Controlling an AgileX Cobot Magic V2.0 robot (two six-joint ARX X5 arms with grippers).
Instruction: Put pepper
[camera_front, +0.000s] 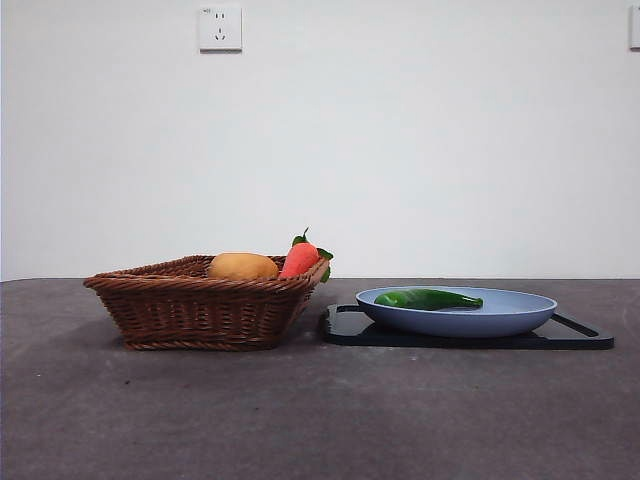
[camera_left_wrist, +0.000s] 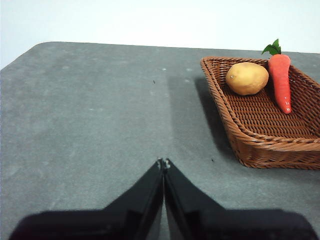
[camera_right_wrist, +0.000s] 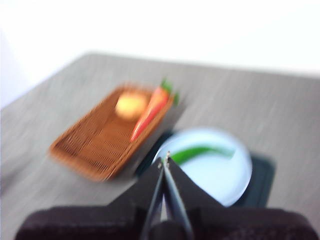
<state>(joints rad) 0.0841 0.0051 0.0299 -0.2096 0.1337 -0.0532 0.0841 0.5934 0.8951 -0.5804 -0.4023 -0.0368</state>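
Pepper (camera_front: 428, 298): lies flat across the blue plate (camera_front: 500, 318), stem end toward the basket (camera_front: 190, 310), tip toward the plate's far side; nothing touches it.
Plate: sits on a black tray (camera_front: 580, 336), just beside the basket's nearer long wall.
Basket contents: potato (camera_front: 243, 266) and carrot (camera_front: 300, 258) crowd one end; the rest of the woven floor is bare.
Right claw (camera_right_wrist: 164, 161): jaws pressed together, holding nothing, raised high but still well short of the plate; its view is blurred, so finer detail cannot be judged.
Left claw (camera_left_wrist: 163, 162): jaws together, empty, over bare table well clear of the basket; judged to be waiting.
Step in hand: judged to be the approach to the pepper, with the basket as the likely destination; grasp not yet made.
Recommended grip: open the jaws before descent, set them across the pepper's narrow width near its middle, not along its length.
Descent: come straight down, stopping short of the plate's surface, since the rim is shallow and the plate could slide on the tray.
Risk: glossy, tapered skin may slip toward the tip; close firmly on the thicker half.
Placement: carry over the basket wall and release above the bare floor, clear of the carrot.
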